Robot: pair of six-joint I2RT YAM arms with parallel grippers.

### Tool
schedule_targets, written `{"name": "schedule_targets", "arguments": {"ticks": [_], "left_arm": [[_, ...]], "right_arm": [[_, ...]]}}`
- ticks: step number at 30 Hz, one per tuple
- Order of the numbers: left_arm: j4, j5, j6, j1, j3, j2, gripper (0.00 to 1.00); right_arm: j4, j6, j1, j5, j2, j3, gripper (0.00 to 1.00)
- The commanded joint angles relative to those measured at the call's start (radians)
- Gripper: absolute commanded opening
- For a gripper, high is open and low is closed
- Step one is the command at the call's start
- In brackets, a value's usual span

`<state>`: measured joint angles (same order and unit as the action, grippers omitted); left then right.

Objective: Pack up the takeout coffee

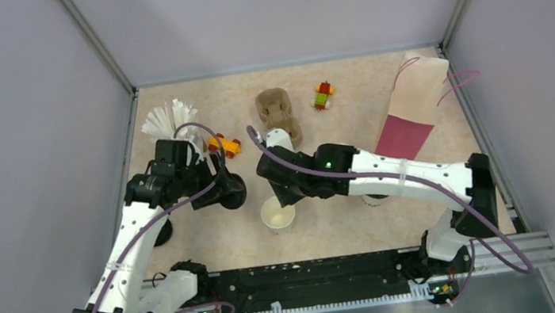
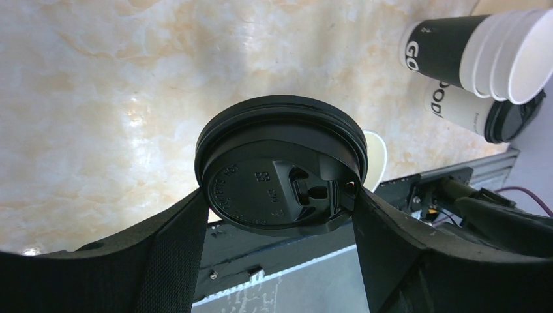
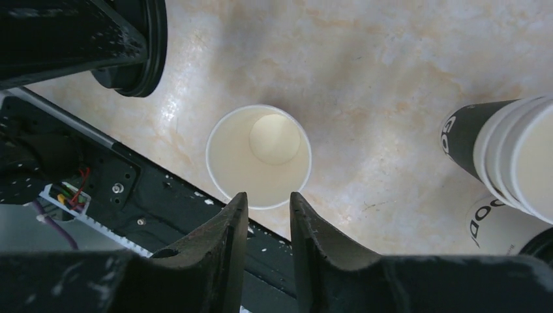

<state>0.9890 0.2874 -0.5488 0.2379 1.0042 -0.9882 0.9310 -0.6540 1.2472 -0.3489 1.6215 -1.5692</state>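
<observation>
Your left gripper (image 2: 279, 210) is clamped on a black lid (image 2: 280, 163) — gripped by its edge between both fingers, above the table (image 2: 98, 98). Your right gripper (image 3: 267, 199) hangs over an open cup (image 3: 235, 156) standing upright near the table's front edge. Its jaws are slightly apart and the cup's near rim shows in the gap, not pinched. An upright stack of cups (image 3: 515, 150) sits off to one side — apart from the open cup.

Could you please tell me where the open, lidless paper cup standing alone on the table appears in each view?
Top external: the open cup is at lower centre of the picture.
Left wrist: only a sliver of its white rim shows, just right of the black lid.
Right wrist: centre of the picture.
Shared landmark: the black lid, close by the cup in every view.
</observation>
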Motion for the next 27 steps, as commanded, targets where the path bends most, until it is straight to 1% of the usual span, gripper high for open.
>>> {"name": "schedule_targets", "arguments": {"ticks": [1, 2, 3, 6, 8, 9, 14, 17, 21, 27], "left_arm": [[-0.040, 0.116, 0.003, 0.005, 0.028, 0.007, 0.73], [-0.038, 0.133, 0.003, 0.006, 0.029, 0.000, 0.73], [-0.039, 0.148, 0.002, 0.008, 0.032, -0.006, 0.72], [-0.040, 0.172, -0.012, 0.038, 0.046, -0.027, 0.72], [-0.039, 0.167, -0.023, 0.078, 0.063, -0.049, 0.72], [-0.033, 0.155, -0.033, 0.105, 0.073, -0.061, 0.72], [-0.002, 0.072, -0.104, 0.278, 0.149, -0.149, 0.73], [0.054, -0.025, -0.139, 0.378, 0.230, -0.214, 0.73], [0.113, -0.121, -0.200, 0.483, 0.310, -0.283, 0.74], [0.151, -0.231, -0.293, 0.631, 0.364, -0.378, 0.74]], "right_arm": [[0.018, -0.029, 0.009, -0.069, -0.121, -0.005, 0.32], [0.020, -0.031, 0.009, -0.076, -0.139, 0.004, 0.35], [0.022, -0.036, 0.010, -0.086, -0.157, 0.013, 0.40], [0.019, -0.043, 0.010, -0.105, -0.216, 0.040, 0.60], [0.018, -0.042, 0.009, -0.122, -0.254, 0.052, 0.72], [0.020, -0.034, 0.009, -0.131, -0.271, 0.056, 0.75], [0.043, -0.005, 0.008, -0.154, -0.344, 0.057, 0.78], [0.053, -0.003, 0.007, -0.157, -0.388, 0.071, 0.79], [0.069, 0.001, 0.005, -0.166, -0.463, 0.114, 0.80], [0.064, -0.025, 0.004, -0.185, -0.566, 0.178, 0.84]]}}
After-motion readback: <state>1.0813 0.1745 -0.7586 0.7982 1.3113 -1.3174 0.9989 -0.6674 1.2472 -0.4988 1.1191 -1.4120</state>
